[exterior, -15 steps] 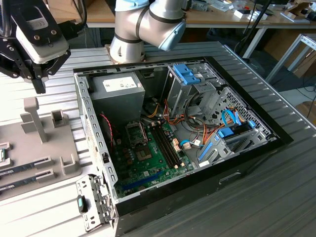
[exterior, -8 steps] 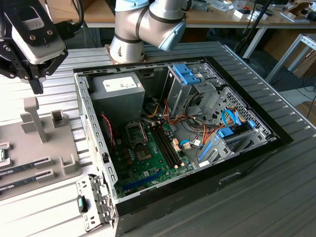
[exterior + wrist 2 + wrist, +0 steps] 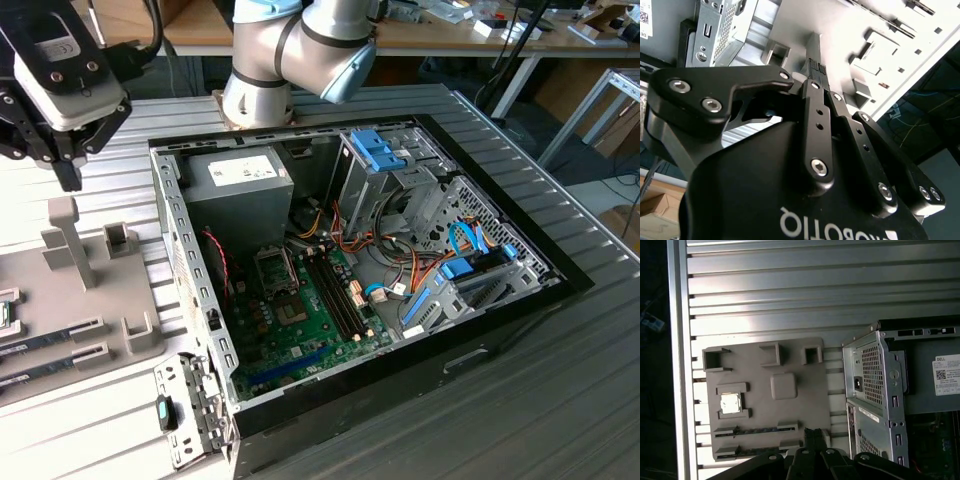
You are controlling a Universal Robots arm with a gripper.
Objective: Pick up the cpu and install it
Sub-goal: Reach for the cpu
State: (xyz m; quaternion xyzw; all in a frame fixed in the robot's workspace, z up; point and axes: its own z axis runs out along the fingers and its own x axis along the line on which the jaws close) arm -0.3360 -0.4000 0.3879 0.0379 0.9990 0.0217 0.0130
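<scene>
Ribbed metal surface (image 3: 790,290) underneath, carrying an open computer case (image 3: 420,365) at the middle of the exterior frame and a grey tray (image 3: 810,390) just beside it. At the upper left of that frame, the gripper (image 3: 68,170), high over the tray, fingers (image 3: 812,67) pressed together and clamped on nothing. In the first wrist view, the cpu (image 3: 730,403), flat in a walled pocket of the tray, metal top up, next to a raised square block (image 3: 784,386) and well apart from the fingers. Being square, has no real long axis; sits with edges parallel to the tray's edges. Likely trouble from here: coming down with fingers shut or off-centre, and striking the pocket walls or tipping the chip; gripping such thin edges loosely and dropping it; turning it wrongly over the socket frame (image 3: 273,268) and damaging the contacts.
</scene>
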